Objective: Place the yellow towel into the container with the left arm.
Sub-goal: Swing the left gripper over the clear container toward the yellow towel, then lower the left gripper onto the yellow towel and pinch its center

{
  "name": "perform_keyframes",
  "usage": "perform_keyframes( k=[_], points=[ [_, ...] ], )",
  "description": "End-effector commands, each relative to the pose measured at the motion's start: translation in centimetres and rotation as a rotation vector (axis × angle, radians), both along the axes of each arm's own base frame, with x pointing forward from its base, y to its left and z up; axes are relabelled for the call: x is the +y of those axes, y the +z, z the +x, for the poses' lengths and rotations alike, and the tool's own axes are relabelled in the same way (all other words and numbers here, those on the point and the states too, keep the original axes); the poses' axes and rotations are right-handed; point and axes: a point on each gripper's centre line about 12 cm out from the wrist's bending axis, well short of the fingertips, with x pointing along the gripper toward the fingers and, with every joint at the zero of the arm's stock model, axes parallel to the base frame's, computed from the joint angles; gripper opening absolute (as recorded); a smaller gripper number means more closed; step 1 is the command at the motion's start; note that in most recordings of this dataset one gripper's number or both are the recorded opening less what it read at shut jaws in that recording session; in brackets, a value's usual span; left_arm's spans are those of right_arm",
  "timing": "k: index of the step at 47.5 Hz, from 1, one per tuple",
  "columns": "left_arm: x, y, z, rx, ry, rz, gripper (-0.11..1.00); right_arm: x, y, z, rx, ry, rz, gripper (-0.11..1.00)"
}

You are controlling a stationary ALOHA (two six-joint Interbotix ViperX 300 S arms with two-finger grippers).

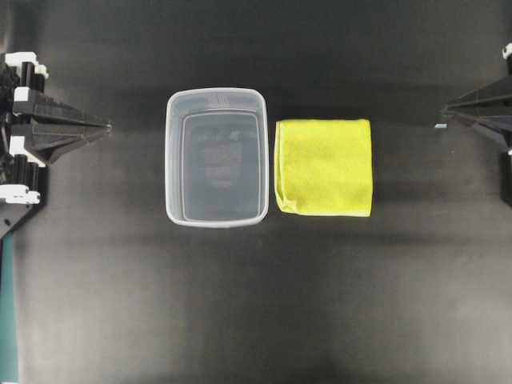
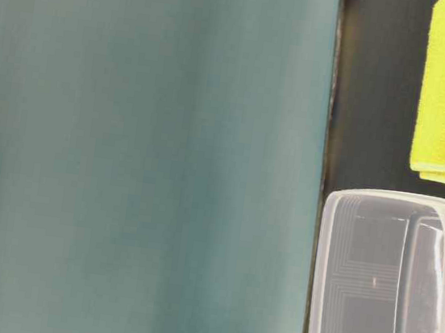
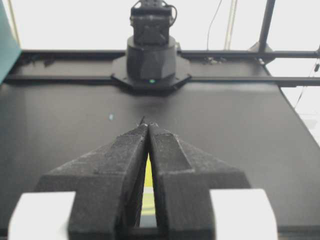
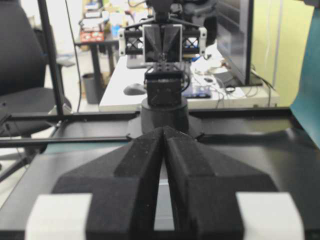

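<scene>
Both arms parked at the table edges, jaws closed on nothing; towel lies beside the tub.

Left wrist view, nearest: black matte left gripper with its two fingers pressed together to a point, nothing between them; a sliver of yellow shows through the gap lower down. Beyond it, bare black table, then the other arm's base at the far edge. Right wrist view: black right gripper likewise pinched closed and holding nothing. Overhead: translucent clear plastic rectangular container stands mid-table, well apart from the left gripper. Bright lemon-yellow folded square towel lies flat just beside the container, on the side toward the right gripper, a narrow gap between them.
</scene>
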Motion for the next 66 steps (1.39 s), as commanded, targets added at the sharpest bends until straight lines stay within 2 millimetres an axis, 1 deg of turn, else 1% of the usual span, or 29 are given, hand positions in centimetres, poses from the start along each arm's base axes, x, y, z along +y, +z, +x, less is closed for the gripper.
perform_keyframes(
  k=[1,4,7,11,16,23,26,32,39,40,44,47,52,55,57,59,61,66],
  points=[
    [-0.3,-0.8,0.9,0.069,-0.017,0.005,0.06,-0.1,0.4,0.2,-0.009,-0.002,0.014,0.01],
    [-0.3,-1.0,1.4,0.108,-0.02,-0.014,0.06,-0.1,0.4,0.2,0.0,-0.006,0.048,0.02],
    [-0.3,-0.5,2.1,0.117,-0.019,-0.033,0.01,-0.1,0.2,0.1,0.024,-0.005,0.078,0.0],
    [-0.3,0.6,3.4,0.134,-0.017,-0.032,0.01,-0.1,-0.3,-0.2,0.078,-0.003,0.121,0.0],
    [-0.2,1.8,5.1,0.17,-0.012,-0.029,0.01,-0.1,-0.4,-0.7,0.117,-0.001,0.14,0.0],
    [-0.3,2.6,8.3,0.293,-0.007,-0.03,0.01,0.0,0.0,-1.7,0.16,-0.001,0.137,0.0],
    [-0.2,2.8,9.7,0.34,-0.005,-0.025,0.01,0.0,-0.2,-2.2,0.213,-0.002,0.137,0.0],
    [-0.1,2.8,12.8,0.423,0.003,-0.025,0.01,0.1,-0.8,-3.1,0.322,-0.004,0.143,0.0],
    [-0.1,2.5,16.4,0.506,0.007,-0.022,0.01,0.2,-0.5,-4.0,0.339,0.002,0.131,0.01],
    [-0.2,2.5,16.8,0.518,0.006,-0.021,0.01,0.2,-0.4,-4.1,0.336,0.002,0.13,0.03],
    [0.0,2.2,18.4,0.563,0.013,-0.021,0.01,0.0,-0.4,-4.5,0.335,-0.006,0.119,0.19],
    [0.2,2.0,19.5,0.592,0.019,-0.024,0.01,0.0,-0.2,-4.7,0.324,-0.01,0.118,0.36],
    [0.8,1.7,21.7,0.633,0.033,-0.024,0.01,0.0,0.0,-5.0,0.311,-0.009,0.119,0.67],
    [1.1,1.5,22.9,0.659,0.04,-0.025,0.02,0.0,0.2,-5.0,0.298,-0.009,0.118,0.79],
    [1.2,1.3,23.6,0.68,0.043,-0.019,0.05,0.0,0.3,-5.1,0.289,-0.01,0.118,0.82],
    [1.3,0.7,24.6,0.714,0.041,-0.006,0.12,0.0,0.5,-5.1,0.283,-0.008,0.118,0.8],
    [1.5,0.3,25.5,0.741,0.041,0.011,0.22,0.0,0.6,-5.2,0.277,-0.009,0.118,0.79],
    [1.6,-1.4,27.6,0.846,0.035,0.036,0.53,0.0,0.9,-5.5,0.258,-0.008,0.119,0.78]
  ],
)
